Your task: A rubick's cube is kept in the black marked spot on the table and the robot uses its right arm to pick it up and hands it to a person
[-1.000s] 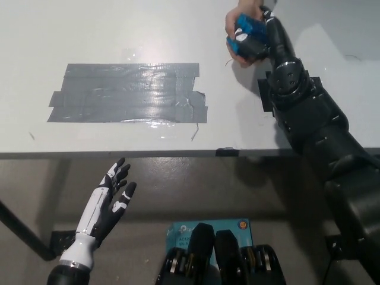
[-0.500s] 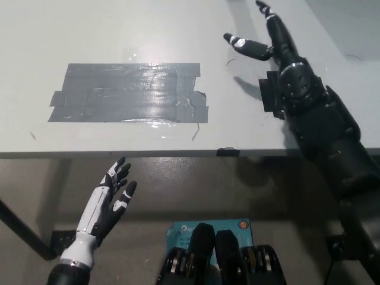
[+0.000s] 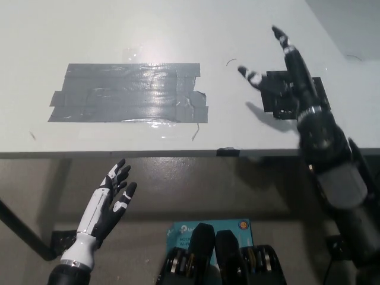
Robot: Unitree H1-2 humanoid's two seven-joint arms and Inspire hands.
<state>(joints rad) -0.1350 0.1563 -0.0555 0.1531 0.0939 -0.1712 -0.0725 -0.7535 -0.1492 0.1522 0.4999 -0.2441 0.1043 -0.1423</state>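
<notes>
Black marked spot [image 3: 279, 95] at the counter's [image 3: 89, 29] 3 o'clock edge, partly covered by the right hand [image 3: 284, 71], fingers spread wide, holding nothing; no cube visible. Grey tape patch [image 3: 127, 93] at 9 o'clock. Left hand [image 3: 110, 205], at 7 o'clock below the counter, fingers spread.

The black right arm [image 3: 332, 172] rises from the lower right corner and reaches up over the near edge of the white tabletop [image 3: 119, 29], its forearm crossing that edge at a slight lean to the left. The black right hand [image 3: 284, 74] is held above the tabletop's right side, empty, with its fingers [image 3: 284, 41] spread well apart: one group points up and away, while another finger, tipped pale, juts out to the left. The white left hand [image 3: 111, 203] rests low, below the tabletop's near edge and off to the left, palm facing inward, holding nothing, fingers loosely fanned and pointing up and to the right.
</notes>
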